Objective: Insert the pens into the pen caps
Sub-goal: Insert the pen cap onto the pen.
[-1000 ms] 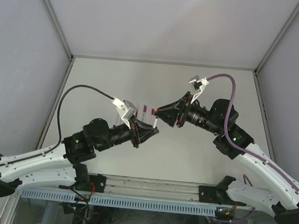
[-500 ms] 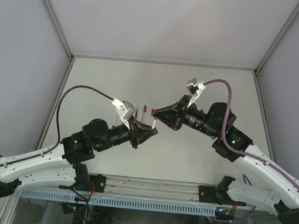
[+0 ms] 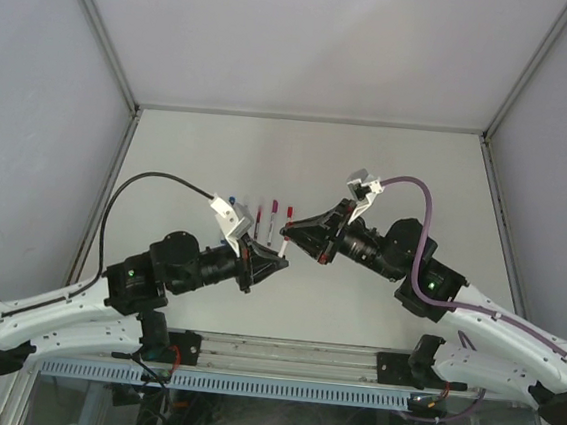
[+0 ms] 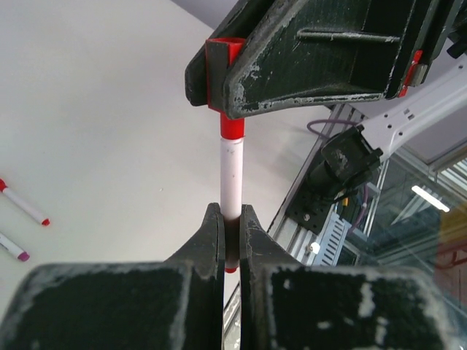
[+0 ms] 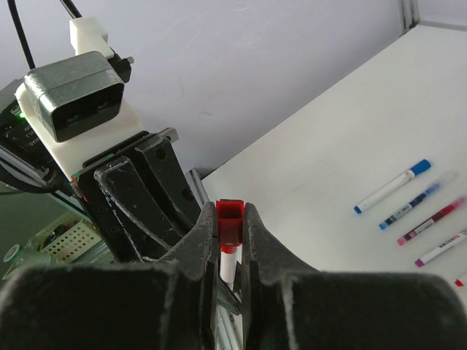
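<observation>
My left gripper [image 4: 231, 213] is shut on the lower end of a white pen [image 4: 232, 171] that stands straight up out of its jaws. The pen's red upper end enters a red pen cap [image 4: 222, 64], which my right gripper [image 5: 229, 219] holds shut between its fingertips. In the right wrist view the red cap [image 5: 229, 221] sits on the white barrel [image 5: 228, 267]. From above, the two grippers meet tip to tip over the table's middle, left gripper [image 3: 275, 256] and right gripper [image 3: 287, 235], with the pen [image 3: 282, 245] bridging them.
Several other pens lie in a row on the white table behind the grippers, among them a blue-ended one [image 5: 390, 186], a magenta-ended one [image 5: 438, 218] and red-ended ones [image 3: 289, 214]. Two of them show at the left wrist view's left edge [image 4: 25, 208]. Grey walls enclose the table [image 3: 418, 175].
Both grippers have shifted together toward the near edge and slightly left, the pen staying between them. The right arm has stretched further left and its jaws have closed on the cap.
</observation>
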Available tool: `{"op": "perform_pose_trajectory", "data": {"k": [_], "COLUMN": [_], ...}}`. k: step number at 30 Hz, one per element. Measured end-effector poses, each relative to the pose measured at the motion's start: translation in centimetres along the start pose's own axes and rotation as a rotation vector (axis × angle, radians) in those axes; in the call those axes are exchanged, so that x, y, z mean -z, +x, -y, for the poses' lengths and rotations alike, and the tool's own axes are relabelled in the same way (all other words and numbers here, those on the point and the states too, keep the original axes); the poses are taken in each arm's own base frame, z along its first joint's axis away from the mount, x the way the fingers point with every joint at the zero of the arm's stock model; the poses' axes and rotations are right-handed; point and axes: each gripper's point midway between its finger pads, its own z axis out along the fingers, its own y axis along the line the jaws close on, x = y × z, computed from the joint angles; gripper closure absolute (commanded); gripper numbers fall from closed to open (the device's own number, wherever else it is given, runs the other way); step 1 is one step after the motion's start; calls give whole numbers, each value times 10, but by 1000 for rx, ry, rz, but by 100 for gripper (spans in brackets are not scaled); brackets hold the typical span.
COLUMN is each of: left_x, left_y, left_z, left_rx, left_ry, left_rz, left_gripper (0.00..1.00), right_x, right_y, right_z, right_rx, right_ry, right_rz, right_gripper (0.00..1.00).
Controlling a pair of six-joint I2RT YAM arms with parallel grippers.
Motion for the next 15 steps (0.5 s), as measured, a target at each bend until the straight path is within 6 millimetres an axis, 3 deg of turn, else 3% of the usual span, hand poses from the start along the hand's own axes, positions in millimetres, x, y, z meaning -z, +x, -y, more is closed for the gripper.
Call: {"op": "perform_pose_trajectory", "data": {"k": [15], "left_x": [10], "left_y": [24], "left_z": [-2], "left_rx": [-34], "left_ry": [-2], "left_rz": [-100], "left_gripper": [100], "right_x": [0], "right_y": [30], "right_z": [-2], "right_rx": [3], "right_ry": [118], "right_rz": [37], "right_gripper": [100]}}
